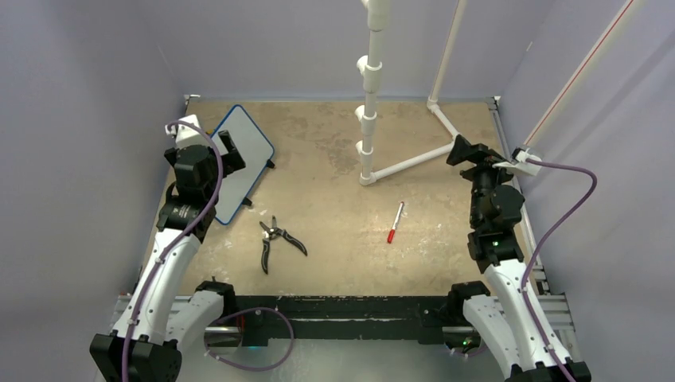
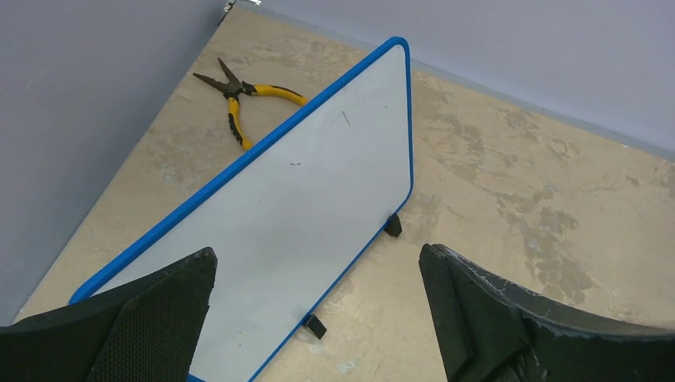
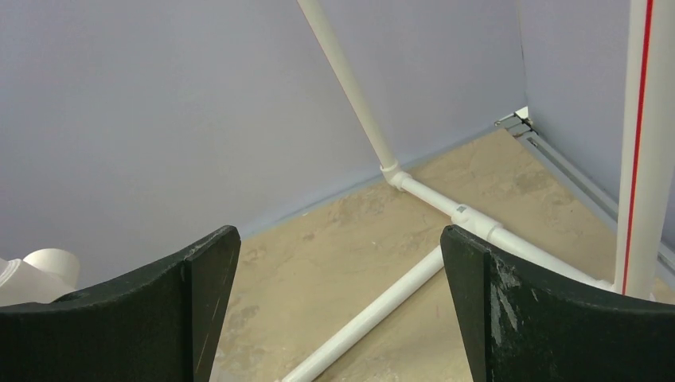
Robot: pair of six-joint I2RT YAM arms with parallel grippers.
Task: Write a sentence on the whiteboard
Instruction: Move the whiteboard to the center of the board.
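Left gripper (image 2: 318,253) and right gripper (image 3: 341,231) hang open and empty, the board (image 1: 248,143) stands blank at upper left, so I think the right 1 should drop onto the pen (image 1: 396,222) at center right and pinch its middle.

Ahead of the left gripper (image 2: 318,253) and off to its left, yellow-handled pliers (image 2: 239,99) lie flat with the jaws slightly apart, close to the lavender wall (image 2: 72,95) near the table's corner. Behind that gripper and to its right, dark-handled pliers (image 1: 275,240) lie with the handles spread on the mottled tan table (image 1: 334,255). A white marker with a red cap (image 1: 396,222) lies well to the left of the right gripper (image 3: 341,231), back toward the bases. Straight ahead of the right gripper, white pipes (image 3: 446,208) run along the tabletop and join; one slants up along the wall, and a tall upright pipe (image 1: 369,103) stands to the gripper's left.
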